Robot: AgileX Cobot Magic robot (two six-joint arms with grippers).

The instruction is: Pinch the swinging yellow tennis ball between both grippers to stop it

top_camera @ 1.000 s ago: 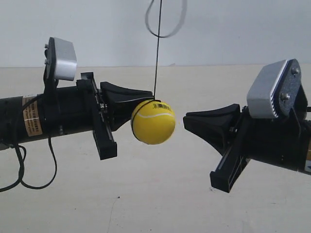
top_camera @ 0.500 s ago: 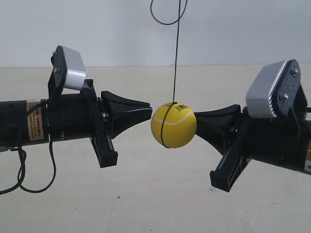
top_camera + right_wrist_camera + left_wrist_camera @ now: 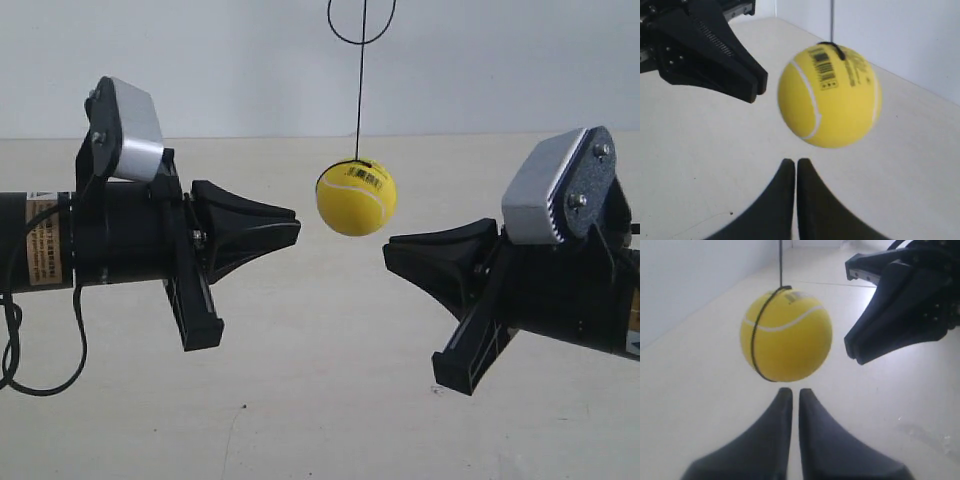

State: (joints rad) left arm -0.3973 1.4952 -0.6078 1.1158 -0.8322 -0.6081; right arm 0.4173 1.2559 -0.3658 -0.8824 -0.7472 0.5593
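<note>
Below me lies a pale beige table (image 3: 320, 400), flat and without pattern. At the far edge of the table rises a plain white wall (image 3: 180, 60), and the two meet in one straight line. On the near part of the table there is a small dark speck (image 3: 243, 407), and just beside it a thin, faint scratch (image 3: 228, 445) runs toward the near side. From my right wrist I also see such marks on the table, but I cannot tell if they are the same ones.
</note>
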